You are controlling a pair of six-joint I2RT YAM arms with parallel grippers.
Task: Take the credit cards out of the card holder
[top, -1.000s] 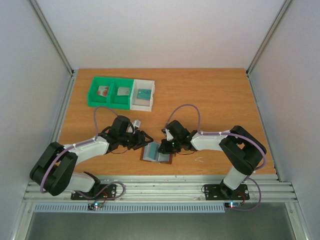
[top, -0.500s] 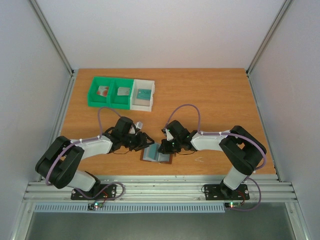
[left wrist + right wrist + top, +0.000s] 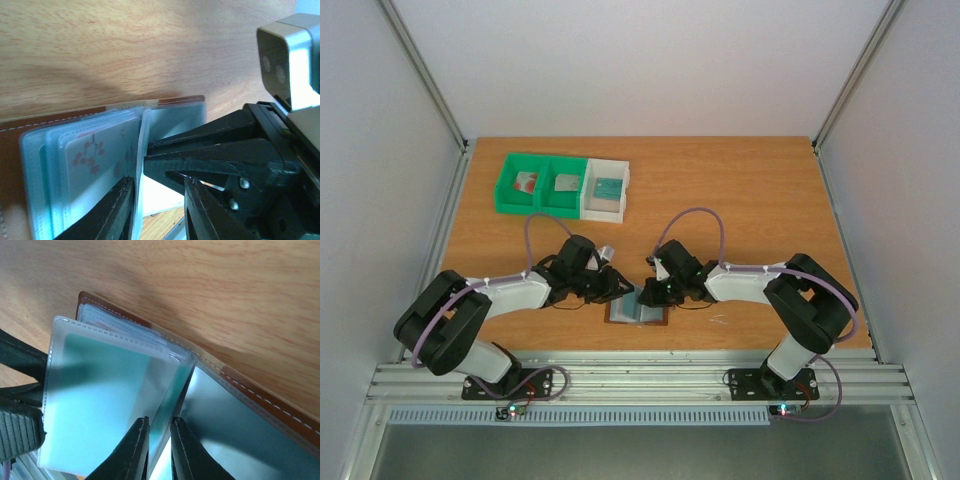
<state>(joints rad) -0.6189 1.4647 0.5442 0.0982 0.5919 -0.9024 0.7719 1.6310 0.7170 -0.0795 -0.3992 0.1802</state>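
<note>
Left hand (image 3: 157, 186): moved in right onto card holder (image 3: 638, 309) over the last second; fingers narrowed but apart, straddling upright sleeve leaf (image 3: 141, 150). Right hand (image 3: 159, 429): nipped on leaf edge, grip slackening. Holder open on tabletop (image 3: 740, 190), near edge, centre. Credit cards (image 3: 100, 405) all sleeved; extraction judged imminent.

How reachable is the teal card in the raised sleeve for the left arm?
Likely yes: the left end effector straddles the raised sleeve holding the teal card, with the right end effector pinching that sleeve; only its plastic covers the card.
</note>
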